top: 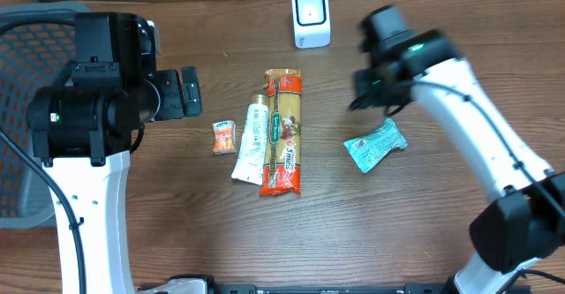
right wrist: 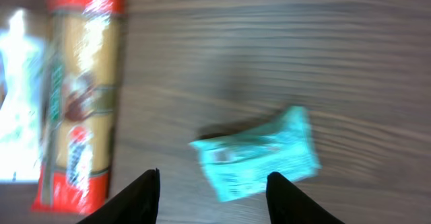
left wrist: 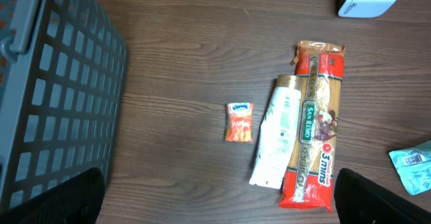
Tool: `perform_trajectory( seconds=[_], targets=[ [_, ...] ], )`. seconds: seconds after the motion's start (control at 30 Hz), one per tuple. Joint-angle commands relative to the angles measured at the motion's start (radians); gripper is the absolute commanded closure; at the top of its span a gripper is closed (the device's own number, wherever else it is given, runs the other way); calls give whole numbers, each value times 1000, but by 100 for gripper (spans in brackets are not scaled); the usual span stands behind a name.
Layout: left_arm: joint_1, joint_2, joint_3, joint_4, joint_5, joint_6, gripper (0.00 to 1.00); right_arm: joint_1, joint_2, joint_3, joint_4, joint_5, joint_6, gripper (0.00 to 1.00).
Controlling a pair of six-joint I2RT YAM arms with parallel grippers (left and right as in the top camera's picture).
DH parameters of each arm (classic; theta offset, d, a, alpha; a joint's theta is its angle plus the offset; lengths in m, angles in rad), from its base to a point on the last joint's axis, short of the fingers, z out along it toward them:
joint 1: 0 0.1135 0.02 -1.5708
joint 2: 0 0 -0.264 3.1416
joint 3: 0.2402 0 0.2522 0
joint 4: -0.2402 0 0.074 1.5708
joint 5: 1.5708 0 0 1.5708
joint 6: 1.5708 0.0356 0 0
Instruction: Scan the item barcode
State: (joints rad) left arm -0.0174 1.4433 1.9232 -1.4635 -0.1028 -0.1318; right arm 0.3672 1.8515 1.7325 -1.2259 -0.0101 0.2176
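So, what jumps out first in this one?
A long red and yellow spaghetti packet lies mid-table, flanked on its left by a white tube. To its right a crumpled teal plastic packet lies loose on the wood under the open right gripper, and a small white box-shaped scanner stands at the far edge.

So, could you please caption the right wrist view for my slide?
Right claw open above a teal packet on the wooden table, spaghetti pack at left.
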Motion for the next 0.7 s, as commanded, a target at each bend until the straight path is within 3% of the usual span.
perform_trajectory(
  seconds=[0.0, 0.17, 0.33, 0.5, 0.67],
  targets=[
    [8, 3, 1, 1, -12, -3, 0, -105, 22, -68, 13, -48, 13, 44],
    [8, 3, 1, 1, -12, -3, 0, -251, 24, -208, 125, -216, -249, 27],
    [8, 3, 1, 1, -12, -3, 0, -366, 24, -332, 233, -446, -478, 20],
    [8, 3, 1, 1, -12, -3, 0, -419, 27, -411, 298, -529, -591, 20],
    [8, 3, 1, 1, -12, -3, 0, -420, 62, -454, 368, -572, -589, 20]
  ],
)
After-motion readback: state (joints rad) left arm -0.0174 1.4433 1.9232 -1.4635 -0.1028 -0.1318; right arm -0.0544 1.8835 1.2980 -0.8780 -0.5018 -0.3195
